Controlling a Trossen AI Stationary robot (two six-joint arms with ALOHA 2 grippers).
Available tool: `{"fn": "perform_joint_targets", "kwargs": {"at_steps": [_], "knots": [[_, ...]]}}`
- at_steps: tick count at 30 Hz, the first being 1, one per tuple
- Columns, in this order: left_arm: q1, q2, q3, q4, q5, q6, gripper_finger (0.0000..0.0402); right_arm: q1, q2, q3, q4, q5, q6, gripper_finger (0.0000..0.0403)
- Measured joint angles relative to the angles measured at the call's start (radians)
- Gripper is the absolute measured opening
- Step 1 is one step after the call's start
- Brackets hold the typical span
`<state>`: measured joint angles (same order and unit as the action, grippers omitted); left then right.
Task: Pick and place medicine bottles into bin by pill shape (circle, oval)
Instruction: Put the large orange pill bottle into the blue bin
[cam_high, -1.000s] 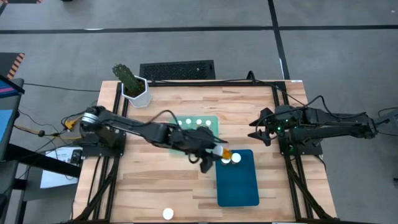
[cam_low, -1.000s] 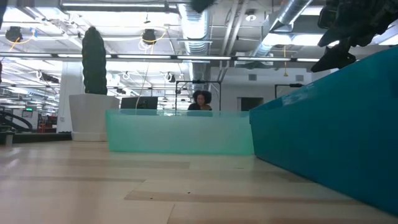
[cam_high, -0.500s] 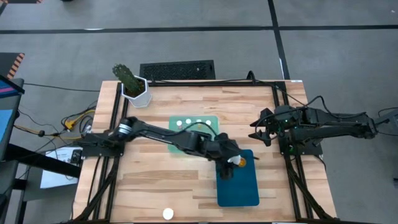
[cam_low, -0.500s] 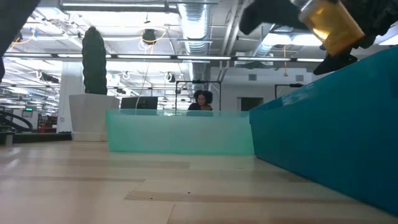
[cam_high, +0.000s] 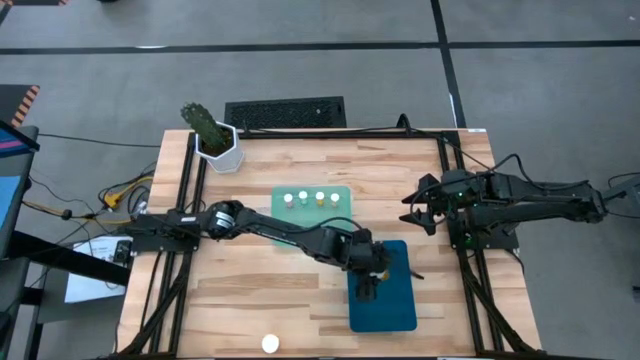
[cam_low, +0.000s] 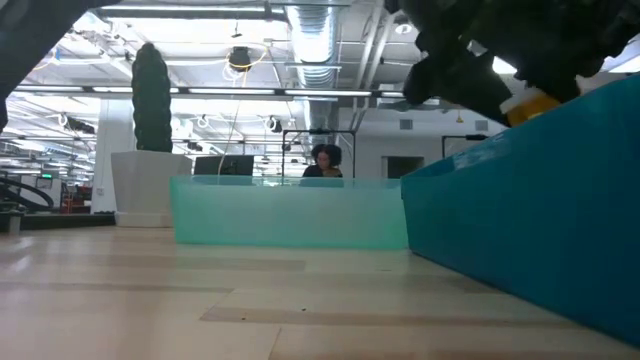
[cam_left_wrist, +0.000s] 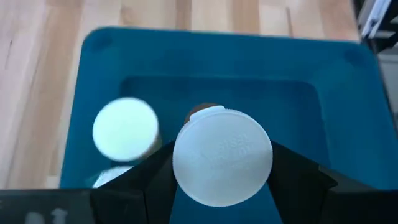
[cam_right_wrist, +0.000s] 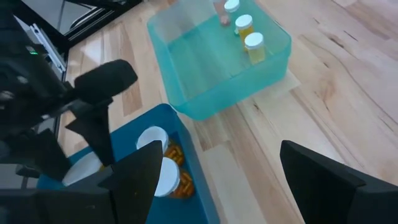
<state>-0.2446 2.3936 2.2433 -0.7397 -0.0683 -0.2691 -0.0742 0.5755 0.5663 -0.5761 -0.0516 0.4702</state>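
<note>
Medicine bottles are split between two bins on the wooden bench (cam_high: 250, 300), and one of them is in play right now. Biggest container first: the dark teal bin (cam_high: 385, 300) sits toward the front of the bench, and the left arm reaches right over it. Inside, the right wrist view shows two white-capped bottles (cam_right_wrist: 160, 163) with orange bodies standing close together against the far wall. The left claw (cam_high: 368, 283) hangs over this bin, closed on a wide bottle (cam_left_wrist: 222, 155), its white cap facing the left wrist camera; raised lettering runs across that cap, but I can't read it. Just beside it in that view stands another white cap (cam_left_wrist: 125, 128), down in the bin.

Behind and touching the blue bin's corner area is the pale green bin (cam_high: 313, 208), with four narrow bottles (cam_high: 311, 199) standing upright in a row along its far side. No label text is legible on any of them.

One lone white-capped bottle (cam_high: 269, 344) sits at the front edge of the bench, well apart from both bins.

The right claw (cam_high: 421, 210) waits at the right side of the bench, fingers spread wide, holding nothing.
</note>
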Motion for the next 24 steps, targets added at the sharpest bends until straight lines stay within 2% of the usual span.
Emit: {"fn": "perform_joint_targets", "kwargs": {"at_steps": [5,20,24], "knots": [[-0.005,-0.002,-0.007,-0.012,-0.049,0.011,0.0207,0.0,0.0,0.0,0.0,0.0,0.0,0.0333],[-0.033,0.01,-0.007,0.058,-0.099,0.067,0.0207,0.0,0.0,0.0,0.0,0.0,0.0,0.0333],[-0.039,0.043,-0.004,0.061,-0.06,0.068,0.0207,0.0,0.0,0.0,0.001,0.0,0.001,0.0333]]}}
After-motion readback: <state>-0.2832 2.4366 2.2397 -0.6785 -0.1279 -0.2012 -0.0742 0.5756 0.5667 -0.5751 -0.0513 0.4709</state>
